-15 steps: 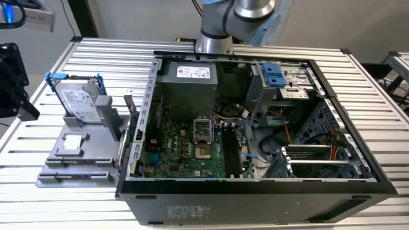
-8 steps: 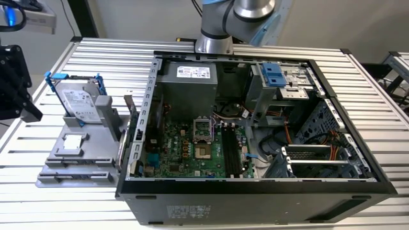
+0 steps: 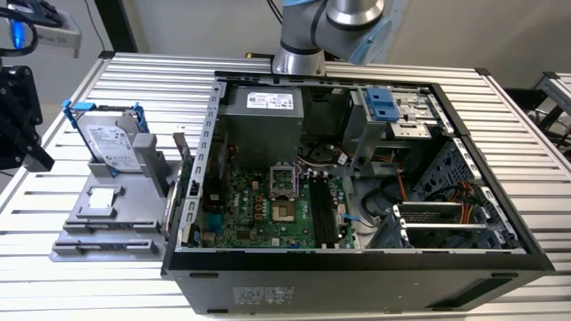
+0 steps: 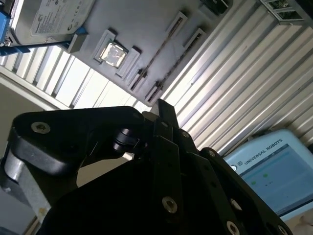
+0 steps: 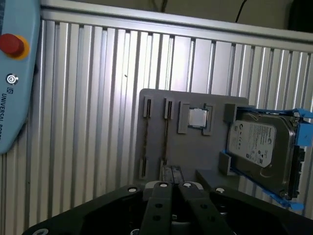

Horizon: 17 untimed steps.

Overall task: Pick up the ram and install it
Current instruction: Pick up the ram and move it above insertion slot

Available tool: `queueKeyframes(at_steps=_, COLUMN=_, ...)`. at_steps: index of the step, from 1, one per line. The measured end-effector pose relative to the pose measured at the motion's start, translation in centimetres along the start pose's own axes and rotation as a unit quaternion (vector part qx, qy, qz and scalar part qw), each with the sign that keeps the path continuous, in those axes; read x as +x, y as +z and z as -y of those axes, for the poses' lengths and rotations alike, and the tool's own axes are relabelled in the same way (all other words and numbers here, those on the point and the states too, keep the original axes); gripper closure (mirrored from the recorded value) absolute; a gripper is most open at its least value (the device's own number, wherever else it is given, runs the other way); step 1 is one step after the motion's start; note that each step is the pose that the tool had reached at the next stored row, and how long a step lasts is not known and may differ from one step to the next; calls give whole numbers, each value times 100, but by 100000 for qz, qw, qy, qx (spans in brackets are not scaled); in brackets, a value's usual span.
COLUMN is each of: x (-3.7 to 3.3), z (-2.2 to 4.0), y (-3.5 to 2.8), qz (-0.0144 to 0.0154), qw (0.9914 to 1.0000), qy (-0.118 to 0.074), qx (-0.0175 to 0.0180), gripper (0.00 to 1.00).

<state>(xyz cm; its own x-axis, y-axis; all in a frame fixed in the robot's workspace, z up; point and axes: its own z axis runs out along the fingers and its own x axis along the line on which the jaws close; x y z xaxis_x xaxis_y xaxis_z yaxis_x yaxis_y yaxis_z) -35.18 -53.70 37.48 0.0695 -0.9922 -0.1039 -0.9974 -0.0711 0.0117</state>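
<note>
The ram (image 5: 166,139) is a thin dark stick standing on edge between two clips of the grey holder (image 5: 195,147), beside the square silver chip (image 5: 197,117). In the second wrist view the ram (image 4: 160,49) runs as a thin dark line across that holder (image 4: 142,24). My gripper (image 5: 171,171) is shut with nothing in it, raised off the holder's edge on the ram's side, its tip (image 4: 164,110) short of the stick. In the exterior view the gripper (image 3: 27,134) hangs at the left, beside the holder (image 3: 107,221). The green motherboard's black slots (image 3: 319,210) lie in the open case (image 3: 357,267).
A silver hard drive (image 3: 111,140) in a blue-tipped bracket leans at the holder's back. A teach pendant (image 5: 14,73) with a red button lies on the ribbed metal table (image 3: 89,294) near the gripper. Drive cages and cables crowd the case toward the exterior view's right.
</note>
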Motion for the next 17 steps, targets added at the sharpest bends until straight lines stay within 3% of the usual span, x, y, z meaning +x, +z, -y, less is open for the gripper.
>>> queueKeyframes(at_steps=13, x=1, z=1, y=3, qz=-3, qw=100000, qy=-25, qx=180, gripper=100)
queueKeyframes(at_steps=14, x=0, z=0, y=3, qz=-5, qw=100000, qy=-21, qx=186, gripper=0)
queueKeyframes(at_steps=17, x=0, z=0, y=3, qz=-7, qw=100000, qy=-23, qx=200, gripper=0)
